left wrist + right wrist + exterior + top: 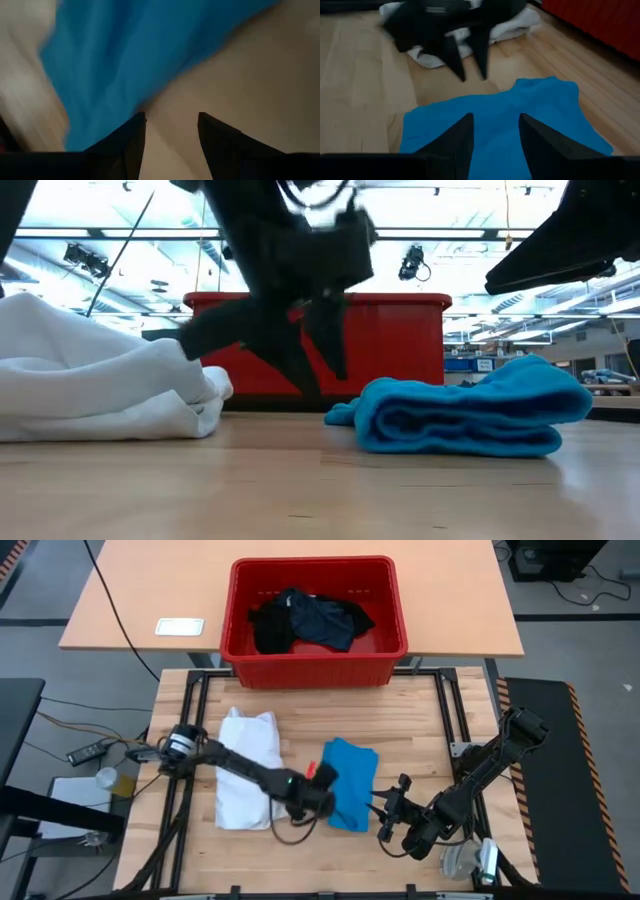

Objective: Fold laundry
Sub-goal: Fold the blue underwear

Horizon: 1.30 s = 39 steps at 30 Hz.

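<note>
Both dark arms reach over the wooden tabletop (420, 730) in the high view. Left gripper (322, 780) sits at the near-left edge of the blue piece (350, 780), fingers apart, nothing held. White shirt (248, 775) lies folded just behind that arm, on its far side from the blue piece. Right gripper (392, 808) sits just off the opposite edge of the blue piece, fingers apart, empty. Red crate (315, 665) stands well beyond both grippers with black garments (310, 618) heaped inside. Small white card (180, 627) lies on the lighter table beside the crate.

Low view: blue piece (480, 415) lies folded flat on the tabletop (300, 490), white shirt (100, 390) bunched to its side. Left gripper (315, 360) comes down between the two, fingers apart, tips near the wood. Red crate (400, 330) behind. Part of the right arm (560, 250) shows above the blue piece.

Left wrist view: fingers (125, 145) spread over bare wood, blue piece (130, 55) just ahead, one fingertip at its edge.

Right wrist view: fingers (455, 145) apart above the blue piece (520, 120), not gripping. Beyond it the left gripper (470, 62), fingers pointing down, with the white shirt (510, 25) behind and the red crate (600, 20) off to the side.
</note>
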Each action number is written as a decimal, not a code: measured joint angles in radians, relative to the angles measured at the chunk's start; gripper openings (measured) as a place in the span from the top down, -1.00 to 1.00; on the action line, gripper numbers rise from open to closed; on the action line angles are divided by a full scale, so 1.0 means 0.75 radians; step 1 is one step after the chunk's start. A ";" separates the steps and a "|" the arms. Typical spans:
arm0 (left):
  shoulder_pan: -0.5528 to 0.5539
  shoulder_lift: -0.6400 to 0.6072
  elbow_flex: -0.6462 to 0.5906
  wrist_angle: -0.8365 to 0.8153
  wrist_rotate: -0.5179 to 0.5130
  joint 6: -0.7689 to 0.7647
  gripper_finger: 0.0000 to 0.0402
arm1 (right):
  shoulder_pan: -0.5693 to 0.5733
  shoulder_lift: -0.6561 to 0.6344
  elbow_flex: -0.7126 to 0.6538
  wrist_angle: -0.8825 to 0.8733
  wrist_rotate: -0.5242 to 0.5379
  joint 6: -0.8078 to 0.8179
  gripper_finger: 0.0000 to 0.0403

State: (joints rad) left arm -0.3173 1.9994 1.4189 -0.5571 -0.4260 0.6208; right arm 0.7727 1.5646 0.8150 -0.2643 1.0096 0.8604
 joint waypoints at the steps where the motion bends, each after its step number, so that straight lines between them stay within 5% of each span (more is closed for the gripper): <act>1: -0.020 0.009 0.000 0.041 0.000 0.084 0.09 | 0.000 0.000 0.000 0.001 0.000 0.000 0.20; 7: -0.089 0.031 0.003 0.260 -0.008 0.392 0.09 | -0.001 0.000 0.000 -0.006 -0.008 0.011 0.20; 18: -0.110 0.105 0.001 0.296 -0.007 0.877 0.09 | -0.001 0.000 0.000 -0.007 -0.012 0.015 0.20; 26: -0.116 0.115 0.001 0.346 0.174 0.836 -0.05 | -0.001 0.000 0.000 -0.009 -0.019 0.015 0.20; 33: -0.140 0.114 0.002 0.372 0.086 0.758 -0.31 | -0.001 0.000 0.000 -0.010 -0.022 0.015 0.20; 39: -0.184 0.114 0.002 0.408 0.087 0.819 -0.30 | -0.001 0.000 0.000 -0.010 -0.022 0.016 0.20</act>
State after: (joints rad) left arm -0.4555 2.0846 1.4200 -0.2508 -0.3605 1.2350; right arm 0.7719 1.5646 0.8150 -0.2715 0.9928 0.8722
